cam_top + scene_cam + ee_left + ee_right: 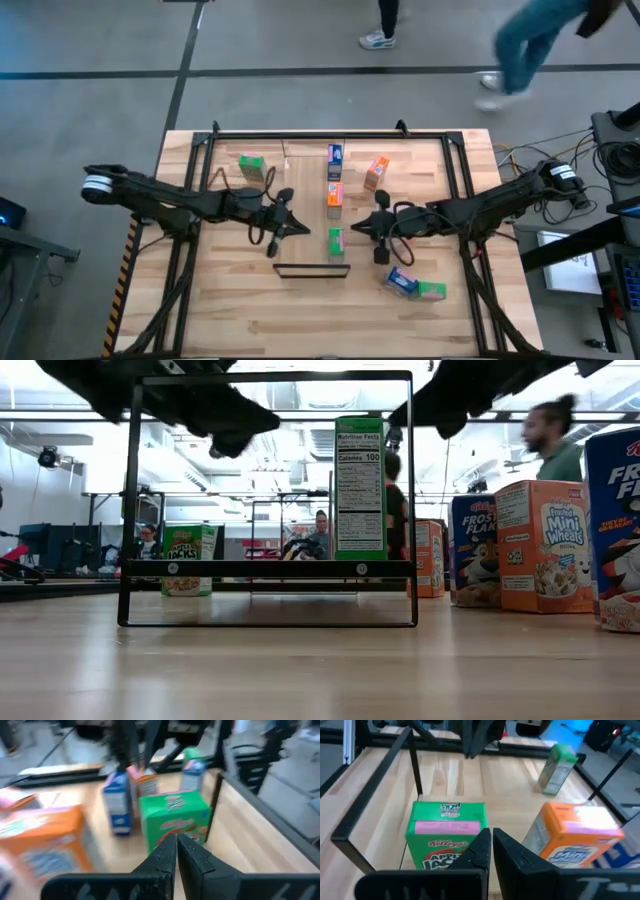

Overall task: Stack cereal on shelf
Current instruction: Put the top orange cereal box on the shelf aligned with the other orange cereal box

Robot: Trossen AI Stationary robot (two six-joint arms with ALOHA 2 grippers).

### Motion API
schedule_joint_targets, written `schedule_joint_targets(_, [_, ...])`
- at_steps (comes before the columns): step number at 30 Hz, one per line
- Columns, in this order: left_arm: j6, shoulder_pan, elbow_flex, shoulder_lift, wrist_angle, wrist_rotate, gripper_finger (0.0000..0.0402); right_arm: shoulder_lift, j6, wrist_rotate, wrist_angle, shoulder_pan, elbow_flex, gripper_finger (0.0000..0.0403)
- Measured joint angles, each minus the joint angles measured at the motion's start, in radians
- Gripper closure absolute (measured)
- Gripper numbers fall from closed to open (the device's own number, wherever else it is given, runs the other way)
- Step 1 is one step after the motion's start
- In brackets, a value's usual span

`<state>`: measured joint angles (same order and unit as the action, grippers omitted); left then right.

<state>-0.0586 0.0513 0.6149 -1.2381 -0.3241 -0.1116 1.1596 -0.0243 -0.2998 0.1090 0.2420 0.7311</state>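
Note:
Several small cereal boxes stand on the planked table. A green box (pixel 335 240) stands upright in the middle, on the near end of the shelf, a narrow black-framed rack (pixel 310 270) that also shows in the low view (pixel 268 568). The rack's crossbar hides the box's foot. My left gripper (pixel 300 228) is shut just left of this box, which shows in its wrist view (pixel 175 815). My right gripper (pixel 360 228) is shut just right of it, and the box shows there too (pixel 447 835). In the low view both grippers hang near the level of the box's top.
An orange box (pixel 335 195) and a blue box (pixel 335 155) stand in line behind the green one. Another orange box (pixel 376 173) stands to their right and a green one (pixel 251 165) at far left. A blue box (pixel 400 283) and a green box (pixel 432 291) lie at near right. People move beyond the table.

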Motion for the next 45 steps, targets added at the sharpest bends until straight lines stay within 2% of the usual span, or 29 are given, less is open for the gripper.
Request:
schedule_joint_targets(4, [0.008, -0.004, 0.068, 0.116, 0.303, 0.235, 0.0401, -0.039, 0.023, -0.015, 0.000, 0.000, 0.000, 0.0394])
schedule_joint_targets(7, [0.015, -0.025, 0.153, 0.159, 0.553, 0.396, 0.0401, -0.061, 0.040, -0.016, -0.008, 0.000, 0.000, 0.0394])
schedule_joint_targets(10, [0.015, -0.064, 0.237, 0.165, 0.759, 0.443, 0.0401, -0.074, 0.048, -0.016, -0.009, 0.000, 0.000, 0.0394])
schedule_joint_targets(14, [-0.021, -0.115, 0.317, 0.155, 0.908, 0.444, 0.0401, -0.079, 0.030, -0.019, -0.004, 0.000, 0.000, 0.0394])
schedule_joint_targets(20, [-0.137, -0.180, 0.342, 0.169, 0.995, 0.443, 0.0401, -0.083, -0.071, -0.093, -0.025, -0.003, 0.026, 0.0394])
schedule_joint_targets(24, [-0.124, -0.205, 0.328, 0.189, 1.034, 0.444, 0.0401, -0.071, -0.120, -0.093, -0.125, -0.035, 0.110, 0.0394])
schedule_joint_targets(28, [-0.104, -0.204, 0.297, 0.217, 1.034, 0.443, 0.0401, -0.027, -0.135, -0.093, -0.313, -0.093, 0.247, 0.0394])
schedule_joint_targets(35, [-0.067, -0.204, 0.274, 0.251, 1.034, 0.443, 0.0402, 0.085, -0.220, -0.078, -0.773, -0.218, 0.523, 0.0394])
schedule_joint_targets(41, [-0.034, -0.204, 0.273, 0.266, 1.028, 0.443, 0.0401, 0.195, -0.174, 0.105, -1.145, -0.403, 0.703, 0.0394])
schedule_joint_targets(45, [-0.021, -0.204, 0.273, 0.263, 1.021, 0.443, 0.0401, 0.252, -0.003, 0.200, -1.276, -0.526, 0.740, 0.0394])
